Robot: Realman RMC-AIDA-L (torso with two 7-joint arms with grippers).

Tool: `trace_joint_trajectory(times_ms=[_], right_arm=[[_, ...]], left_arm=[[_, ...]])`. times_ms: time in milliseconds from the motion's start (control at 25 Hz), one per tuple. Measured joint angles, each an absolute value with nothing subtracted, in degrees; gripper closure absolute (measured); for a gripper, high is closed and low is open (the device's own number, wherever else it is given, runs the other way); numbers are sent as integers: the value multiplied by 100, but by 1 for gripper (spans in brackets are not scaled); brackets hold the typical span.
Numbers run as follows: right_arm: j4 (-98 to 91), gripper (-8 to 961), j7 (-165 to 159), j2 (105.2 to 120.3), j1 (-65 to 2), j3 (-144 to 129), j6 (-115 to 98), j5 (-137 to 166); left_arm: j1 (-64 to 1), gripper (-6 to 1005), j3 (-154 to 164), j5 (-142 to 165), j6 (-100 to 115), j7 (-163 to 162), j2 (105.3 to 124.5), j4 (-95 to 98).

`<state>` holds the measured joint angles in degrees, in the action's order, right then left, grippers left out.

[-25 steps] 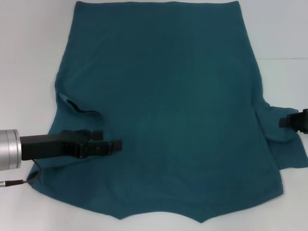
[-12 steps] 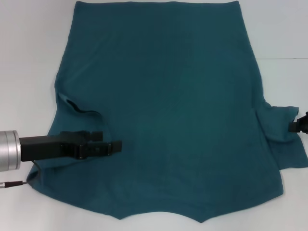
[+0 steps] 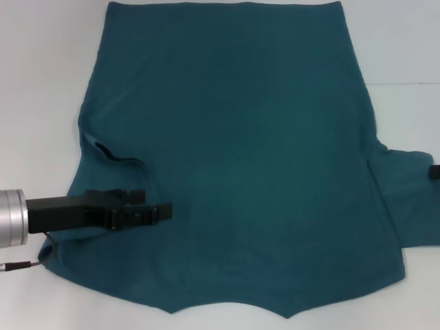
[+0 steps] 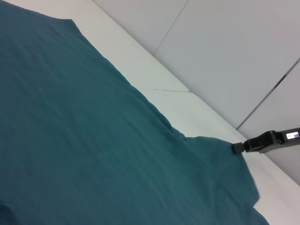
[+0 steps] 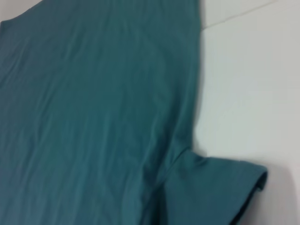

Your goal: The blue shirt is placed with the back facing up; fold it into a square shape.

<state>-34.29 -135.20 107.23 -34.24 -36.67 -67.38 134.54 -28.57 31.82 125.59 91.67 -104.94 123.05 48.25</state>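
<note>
In the head view, the shirt (image 3: 234, 158) is seen spread flat on the white table (image 3: 41, 82), plain side up, covering most of the surface. Its straight hem lies along the far edge and the neckline notch sits at the near edge. The sleeve on the robot's left is folded inward over the body, with a dark crease at its edge. The sleeve on the robot's right is laid out flat, reaching the right border of the view.

The left gripper (image 3: 165, 210) is held over the folded left sleeve, its black fingers pointing toward the shirt's middle. The two fingertips are seen spread apart with no cloth between them; the gripper is open. The right gripper (image 3: 435, 172) is shown only as a small black tip at the right border, just at the outer edge of the right sleeve; its state cannot be told.

In the left wrist view, the shirt (image 4: 93, 140) is seen filling the frame, with the white table (image 4: 154, 70) beyond it. The right gripper (image 4: 240, 147) is seen farther off, at the tip of the right sleeve.

In the right wrist view, the shirt body (image 5: 93, 112) and the flat right sleeve (image 5: 211, 192) are shown on the table (image 5: 253, 93). No fingers are visible here.
</note>
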Motion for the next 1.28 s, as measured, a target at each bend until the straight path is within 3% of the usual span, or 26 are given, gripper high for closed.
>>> trace_joint_trajectory(times_ms=[680,1080,1280], right_arm=[[-3481,946,-13668,10652,-3376,-3627,-6670,13676],[-3831,947,-13929,10753,-3684,-3594,-7489,13588],[-3923,947,-13973,10730,-3671,-3619,-7388,13610]], left_arm=[[-2855,49,3182,12559,9167,-10494,12305,4825],[-2857,49,3179,12505,9167,-10610,12307,4848],[-2844,50,3172,12495,9167,-10617,12304,4852]])
